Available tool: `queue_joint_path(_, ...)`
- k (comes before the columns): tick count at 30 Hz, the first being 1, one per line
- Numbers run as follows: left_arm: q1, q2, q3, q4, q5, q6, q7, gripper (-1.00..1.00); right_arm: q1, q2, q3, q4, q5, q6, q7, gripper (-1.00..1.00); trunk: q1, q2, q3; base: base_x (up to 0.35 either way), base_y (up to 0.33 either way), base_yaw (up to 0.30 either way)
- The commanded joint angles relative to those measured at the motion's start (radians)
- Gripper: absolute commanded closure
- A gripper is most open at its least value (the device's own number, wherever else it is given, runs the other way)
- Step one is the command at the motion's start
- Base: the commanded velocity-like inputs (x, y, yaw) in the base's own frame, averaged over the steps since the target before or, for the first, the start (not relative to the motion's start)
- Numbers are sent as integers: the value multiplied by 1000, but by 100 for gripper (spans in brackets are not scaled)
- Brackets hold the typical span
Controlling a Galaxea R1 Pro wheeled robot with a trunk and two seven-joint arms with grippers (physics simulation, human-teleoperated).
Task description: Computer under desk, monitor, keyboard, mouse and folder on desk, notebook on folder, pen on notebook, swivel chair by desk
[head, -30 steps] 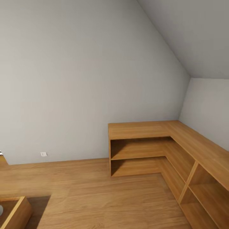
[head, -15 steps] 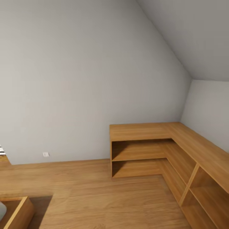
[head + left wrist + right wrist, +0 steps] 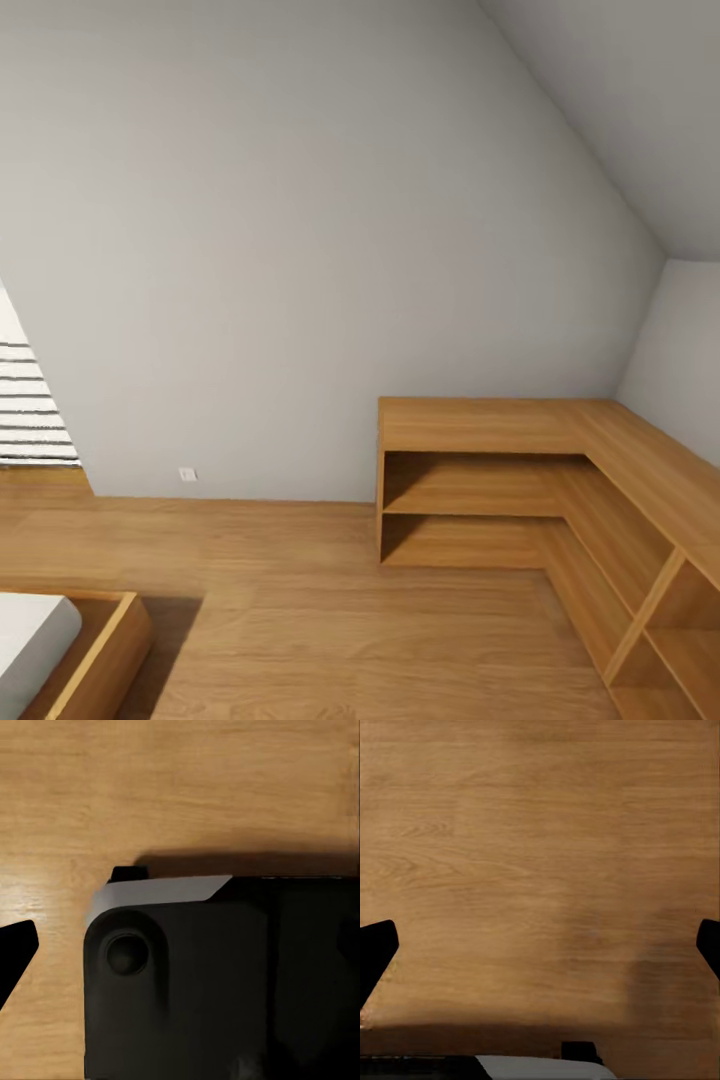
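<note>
I am in the bedroom, facing a sloped grey wall (image 3: 300,250) over a light wooden floor (image 3: 300,620). In the right wrist view my right gripper (image 3: 540,952) hangs open above bare floor, its dark fingertips (image 3: 376,949) wide apart at the frame's edges. In the left wrist view my left gripper (image 3: 180,952) is open too. One of its fingertips (image 3: 16,949) shows over the floor, and the rest lies against my own black base (image 3: 225,982).
A light wooden L-shaped shelf bench (image 3: 480,425) fills the right corner and runs along the right wall. The wooden frame of a bed (image 3: 110,650) with a white mattress (image 3: 30,635) sits at lower left. A railing of horizontal bars shows at the left edge. A wall socket (image 3: 187,474) sits low.
The whole picture has shifted right, so the camera has turned left. The bed corner and the railing have come further into view.
</note>
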Motion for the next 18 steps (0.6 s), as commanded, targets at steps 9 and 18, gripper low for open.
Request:
queue_joint_path(9,-10,23,31,-147,83,-2,2,-100,-139,48,-5,-106,0,-17,-39,-100,-35,63,23,0,0,284)
queue_joint_path(18,-14,52,53,-16,220,-244,-3,-100,-180,19,-10,-23,1,-30,-50,-100,-61,112,45,0,0,284)
